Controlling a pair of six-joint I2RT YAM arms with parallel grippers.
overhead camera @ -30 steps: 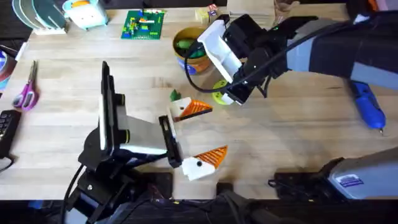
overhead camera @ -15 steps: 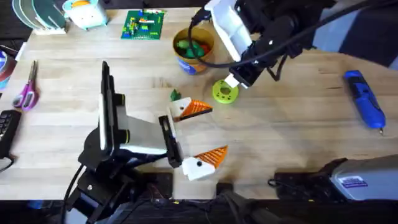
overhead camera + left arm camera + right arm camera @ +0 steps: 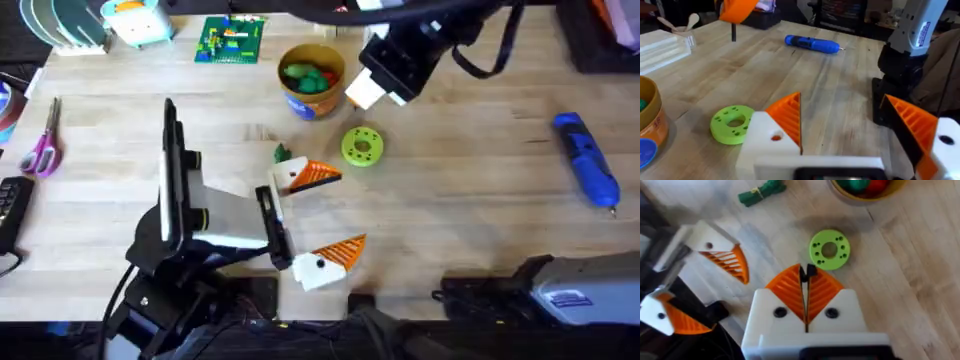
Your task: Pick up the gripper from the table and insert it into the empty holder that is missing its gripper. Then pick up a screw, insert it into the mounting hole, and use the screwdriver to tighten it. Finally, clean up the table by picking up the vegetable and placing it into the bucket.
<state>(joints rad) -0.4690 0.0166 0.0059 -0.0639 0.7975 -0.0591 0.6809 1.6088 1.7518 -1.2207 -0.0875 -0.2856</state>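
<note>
Worktop: pale wooden plank worktop (image 3: 470,215)
Far side: tan-yellow paper bucket (image 3: 310,82) (toys inside)
Middle: lime-green round disc (image 3: 362,146)
Right: blue pen-shaped screwdriver (image 3: 588,173)
Left: purple-handled scissors (image 3: 44,139)

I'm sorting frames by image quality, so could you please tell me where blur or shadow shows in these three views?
Overhead: the right arm near the top edge is dark and smeared; the table is sharp. Left wrist: the orange shape at the top is soft, as is the room behind. Right wrist: a soft shadow lies above the green disc; the bucket is blurred.

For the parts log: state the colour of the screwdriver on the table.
Blue, best seen in the left wrist view: screwdriver.
</note>
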